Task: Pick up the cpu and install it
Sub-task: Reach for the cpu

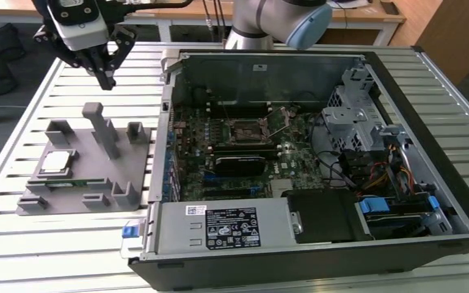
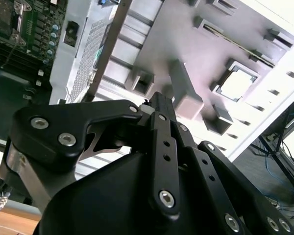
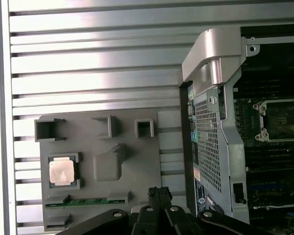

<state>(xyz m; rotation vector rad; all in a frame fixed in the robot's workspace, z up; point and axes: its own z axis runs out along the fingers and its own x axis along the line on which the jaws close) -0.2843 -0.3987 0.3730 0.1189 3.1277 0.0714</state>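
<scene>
The cpu (image 1: 57,162) is a small square chip with a pale silvery top, lying flat in a recess of the grey holder plate (image 1: 65,194) on the exterior view's left. Both wrist views show it too, as the cpu (image 3: 61,172) and the cpu (image 2: 236,84). My gripper (image 1: 105,78) hangs well above the slatted table, behind the plate and apart from the chip. Its black fingers (image 3: 159,193) are shut together with nothing between them, and the fingertips (image 2: 160,101) touch nothing. The open socket (image 1: 251,129) sits on the motherboard inside the case, also seen as the socket (image 3: 279,119).
An open computer case (image 1: 430,122) takes up the exterior view's right, with drive cage, cables and a power supply (image 1: 226,227). A green memory stick (image 1: 76,182) lies in the plate near the chip. Tall grey posts (image 1: 100,128) rise from the plate. The table (image 1: 80,79) is slatted metal.
</scene>
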